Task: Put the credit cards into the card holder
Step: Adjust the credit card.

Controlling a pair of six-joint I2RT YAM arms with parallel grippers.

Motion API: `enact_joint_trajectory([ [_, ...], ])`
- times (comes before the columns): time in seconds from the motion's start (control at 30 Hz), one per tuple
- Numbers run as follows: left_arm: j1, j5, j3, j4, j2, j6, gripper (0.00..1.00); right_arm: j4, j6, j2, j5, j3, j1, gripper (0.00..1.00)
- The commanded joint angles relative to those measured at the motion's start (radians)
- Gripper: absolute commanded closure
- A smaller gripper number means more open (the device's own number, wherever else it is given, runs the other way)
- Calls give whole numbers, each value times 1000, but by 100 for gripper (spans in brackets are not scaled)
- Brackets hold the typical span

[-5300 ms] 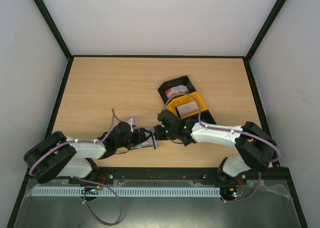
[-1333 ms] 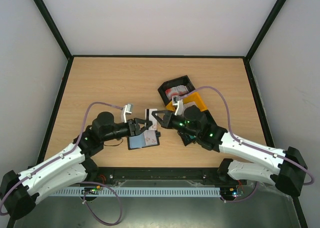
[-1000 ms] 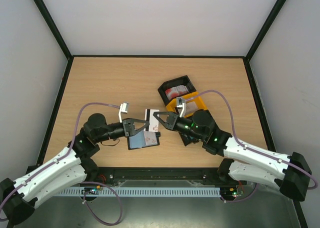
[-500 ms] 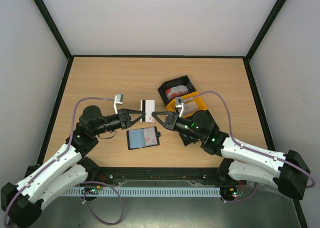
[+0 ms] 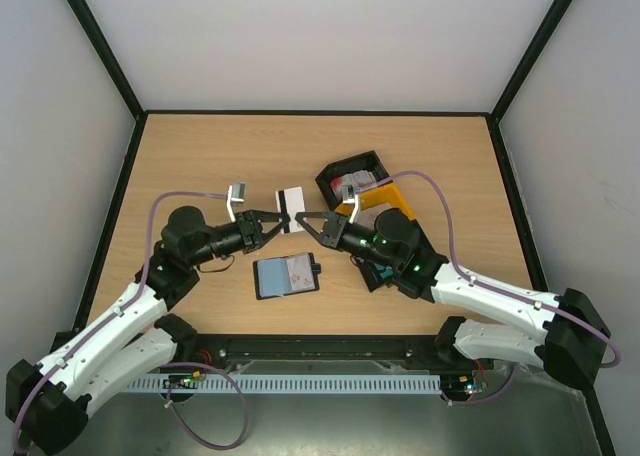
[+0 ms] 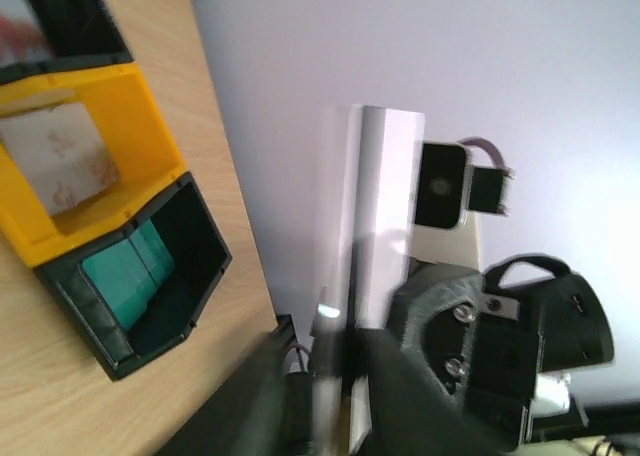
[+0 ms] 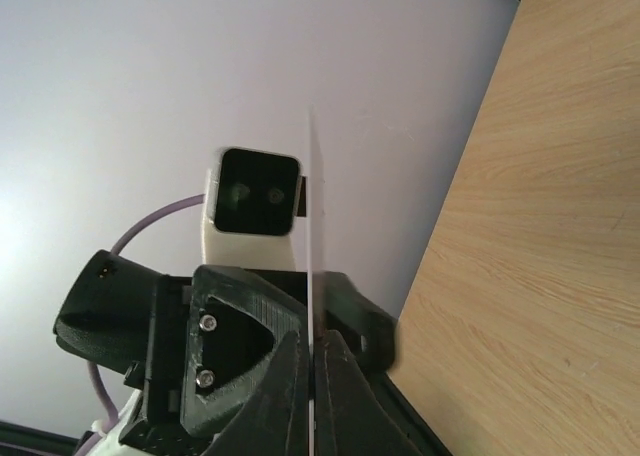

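As both arms reach inward, right hand [image 5: 301,216] pinches a credit card [image 5: 290,200]; left hand [image 5: 277,220] is unclear.

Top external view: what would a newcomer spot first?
The two grippers meet tip to tip over the middle of the table with a white card, black stripe across it, between them. The right gripper pinches it and the left gripper sits right alongside. Just in front of them, the black card holder lies open and flat.

table: wood [image 5: 220,156] | yellow bin [image 6: 150,116] between 2 black bins [image 6: 205,248]
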Motion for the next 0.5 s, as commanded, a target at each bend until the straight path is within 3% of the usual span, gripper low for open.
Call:
enact_joint_trajectory([
  [0.0, -12, -72, -5, -140, -2, 45, 57, -94, -66, -40, 13, 51, -16, 98],
  [0.07, -12, -170, 22, -273, -5, 94, 41, -177, -100, -50, 33, 53, -18, 98],
  [0.13, -11, -287, 39, -417, 0, 124, 36, -281, -128, -49, 43, 50, -19, 98],
  [0.3, -12, -423, -18, -590, 21, 94, 38, -384, -187, 6, 31, 20, -17, 98],
  [0.47, -12, -452, -103, -640, 27, 69, 40, -301, -176, 126, 21, -36, 34, 98],
])
